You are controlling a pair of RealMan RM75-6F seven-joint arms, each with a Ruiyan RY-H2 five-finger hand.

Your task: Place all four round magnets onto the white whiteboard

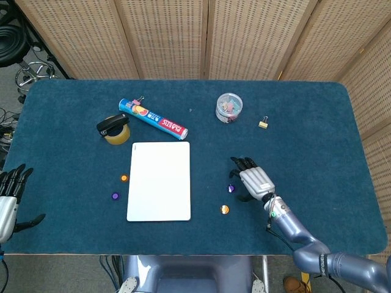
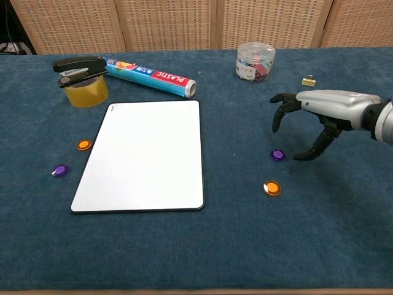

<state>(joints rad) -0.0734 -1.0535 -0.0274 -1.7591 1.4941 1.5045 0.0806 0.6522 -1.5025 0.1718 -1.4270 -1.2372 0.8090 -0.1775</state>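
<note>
The white whiteboard [image 1: 159, 180] [image 2: 147, 153] lies flat left of the table's centre with nothing on it. To its left lie an orange magnet [image 1: 124, 178] [image 2: 84, 145] and a purple magnet [image 1: 115, 196] [image 2: 59, 171]. To its right lie a purple magnet [image 1: 231, 188] [image 2: 278, 155] and an orange magnet [image 1: 224, 209] [image 2: 271, 187]. My right hand [image 1: 253, 180] [image 2: 319, 110] hovers open just right of and above the right purple magnet, fingers pointing forward, thumb close beside it. My left hand [image 1: 8, 198] is open at the table's left edge.
At the back stand a yellow tape roll with a black stapler [image 1: 114, 127] [image 2: 81, 75], a plastic-wrap roll [image 1: 153, 119] [image 2: 150, 77], a clear jar of clips [image 1: 229, 107] [image 2: 255, 62] and a gold binder clip [image 1: 263, 123] [image 2: 309, 80].
</note>
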